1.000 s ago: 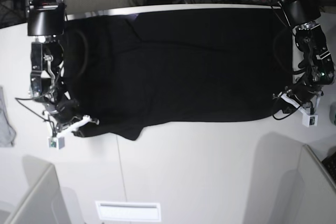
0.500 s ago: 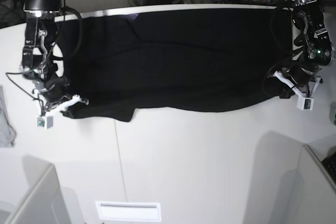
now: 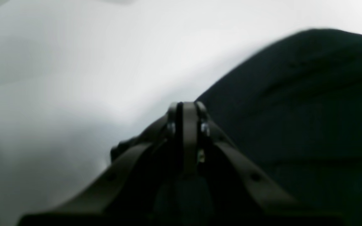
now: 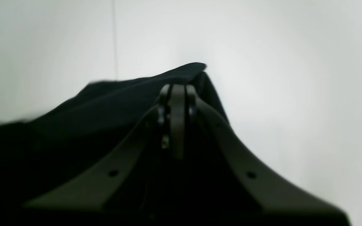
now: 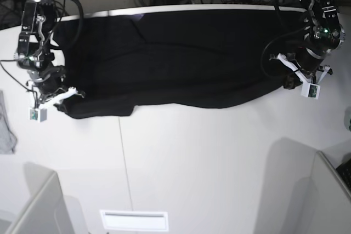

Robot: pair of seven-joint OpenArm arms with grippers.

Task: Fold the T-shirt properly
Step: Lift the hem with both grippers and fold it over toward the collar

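Both arms carry the near hem of the black T-shirt toward the far side of the white counter; over the past second that hem has travelled steadily away from the camera, exposing a widening band of bare counter in front of the cloth, and the garment now spans the far half of the counter from arm to arm, its far edge along the counter's back rim; the right pincer, on the left of the base view, is clamped on the corner of the shirt nearest it, its wrist view showing the jaws pressed together with a peak of black fabric rising just past them; the left pincer, on the right of the base view, has its jaws together at the opposite corner, with dark cloth lying right beside them in its blurred wrist view, and the stretched corner in the base view suggests it is holding the shirt too; both arms have drawn back in step, so the lengthwise fold looks to be well under way but not yet laid down; a small grey cloth lies at the counter's left edge, well apart from the work; the fold will likely need the carried edge brought level with the far one before release.
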